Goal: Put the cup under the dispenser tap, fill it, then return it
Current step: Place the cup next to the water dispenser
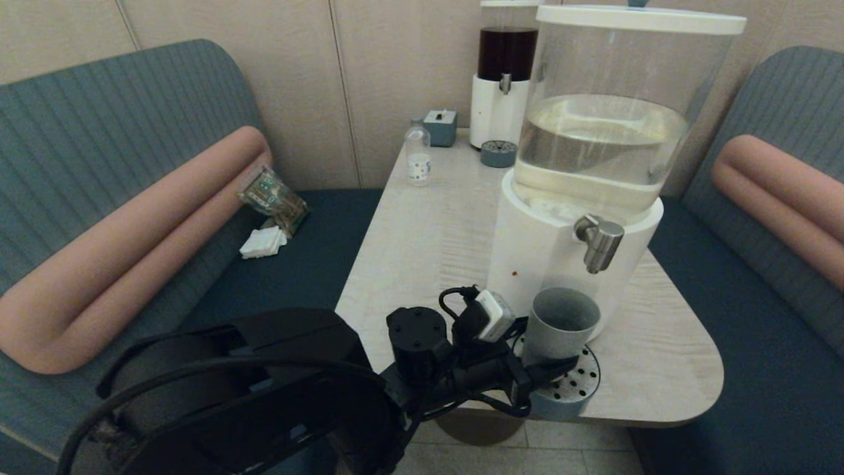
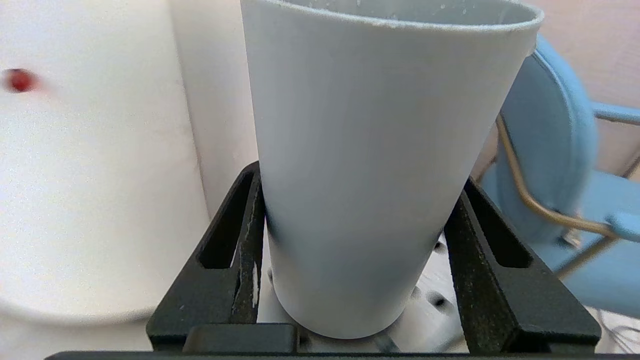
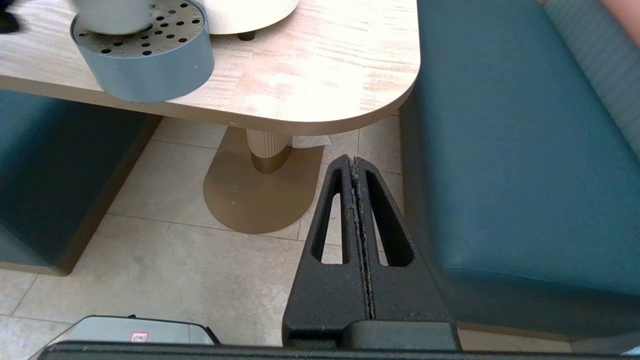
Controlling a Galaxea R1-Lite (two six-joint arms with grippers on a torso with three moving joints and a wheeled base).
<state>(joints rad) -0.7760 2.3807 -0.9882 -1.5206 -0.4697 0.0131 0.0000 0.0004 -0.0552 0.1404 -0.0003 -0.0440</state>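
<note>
Left pincer [image 1: 550, 369] clamped low on the cup [image 1: 560, 323], parked on the drip tray [image 1: 580, 389] under the dispenser tap [image 1: 599, 243]; probably light, rigid, smooth-walled, so low grip suits.

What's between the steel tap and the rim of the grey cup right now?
Nothing: in the head view only open air lies between the dispenser tap and the cup held below it by the left gripper.

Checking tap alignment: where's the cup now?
In the head view the cup stands on the perforated drip tray, just below the dispenser tap, gripped by the left hand.
</note>
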